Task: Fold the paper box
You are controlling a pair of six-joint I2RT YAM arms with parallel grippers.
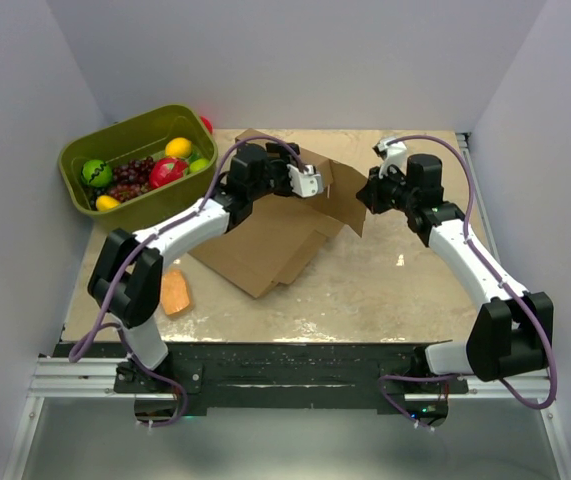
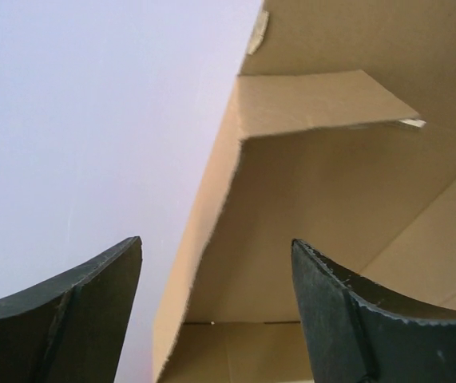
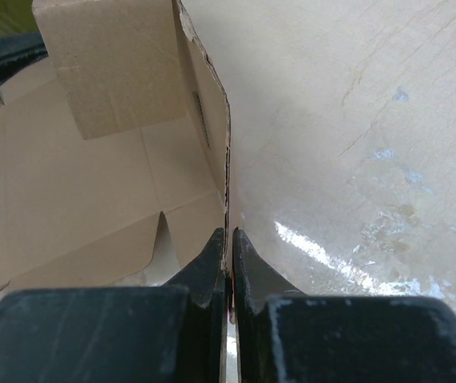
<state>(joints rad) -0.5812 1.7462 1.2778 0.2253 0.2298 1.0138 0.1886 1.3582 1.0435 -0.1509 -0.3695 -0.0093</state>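
Brown corrugated cardboard paper box (image 1: 265, 250) lies half-raised toward the tabletop's (image 1: 395, 290) far edge. The right gripper (image 3: 228, 239) pinches one flap, and the left gripper (image 2: 216, 243) gapes around a raised edge. Pulling hard could tear the flap.

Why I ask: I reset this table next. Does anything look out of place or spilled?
An orange block lies loose near the table's near-left edge, apart from the paper box. A red object seems to sit just outside the green bin's back rim, while the fruit is inside.
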